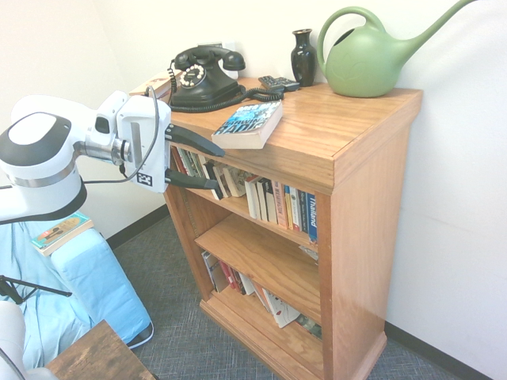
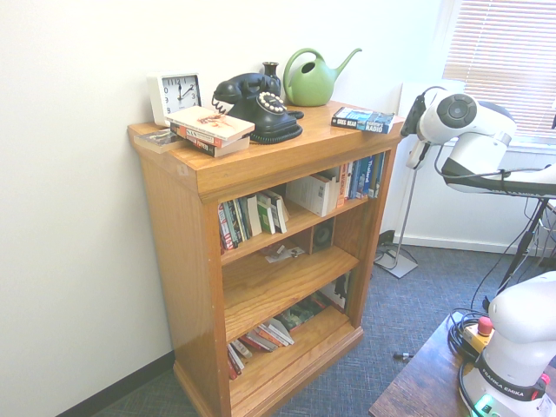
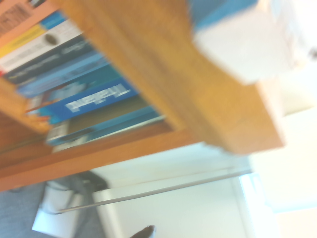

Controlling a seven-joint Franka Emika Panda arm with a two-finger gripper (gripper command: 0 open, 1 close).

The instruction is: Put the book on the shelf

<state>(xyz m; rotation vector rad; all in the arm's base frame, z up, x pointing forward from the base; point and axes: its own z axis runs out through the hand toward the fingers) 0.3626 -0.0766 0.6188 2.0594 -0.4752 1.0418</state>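
The book [image 1: 248, 123] lies flat on the top board of the shelf [image 1: 348, 158], near the front edge, its blue cover with white lettering facing up. From the other side the book [image 2: 362, 119] sits at the right end of the shelf [image 2: 261, 165]. My gripper [image 1: 215, 168] is level with the top board's front edge, just left of the book. Its fingers point sideways at the bookcase and stand open, with nothing between them. The wrist view is blurred: it shows the book's cream page edge [image 3: 237, 49] overhanging the board [image 3: 163, 64].
On the top board stand a black telephone [image 1: 202, 77], a dark vase [image 1: 303, 57], a green watering can [image 1: 368, 59], a clock [image 2: 176, 94] and a stack of pale books [image 2: 208, 130]. Upright books [image 1: 277, 204] fill the upper shelf. A blue-draped stand [image 1: 87, 277] is at left.
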